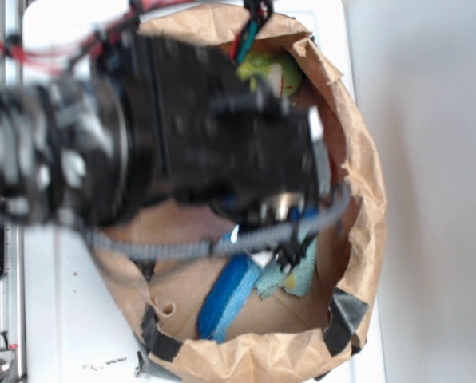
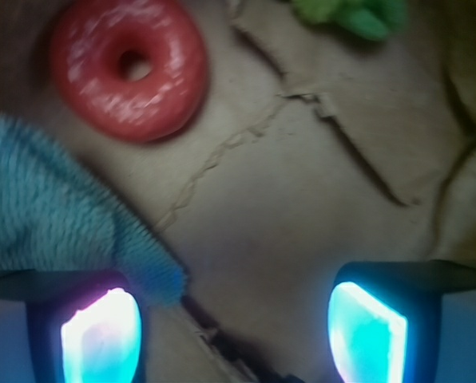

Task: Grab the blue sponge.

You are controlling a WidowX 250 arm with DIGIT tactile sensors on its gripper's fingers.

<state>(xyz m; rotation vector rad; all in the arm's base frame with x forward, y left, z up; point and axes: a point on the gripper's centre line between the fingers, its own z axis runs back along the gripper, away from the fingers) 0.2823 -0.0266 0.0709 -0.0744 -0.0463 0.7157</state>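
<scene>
The blue sponge [image 1: 226, 295] lies on the floor of a brown paper bag, near its front wall, as a bright royal-blue oblong block. The wrist view does not show it. My gripper [image 2: 234, 335] hangs open over the bare bag floor, with nothing between its two glowing fingertips [image 2: 102, 335]. In the exterior view my blurred black arm [image 1: 206, 128] covers the middle of the bag, and the fingers are hard to make out. The sponge sits just in front of the arm.
A pale teal cloth [image 1: 290, 275] lies right beside the sponge, and it reaches my left finger in the wrist view [image 2: 46, 215]. An orange-red ring [image 2: 130, 68] and a green object [image 2: 350, 16] lie farther ahead. Crumpled bag walls [image 1: 358, 159] ring everything.
</scene>
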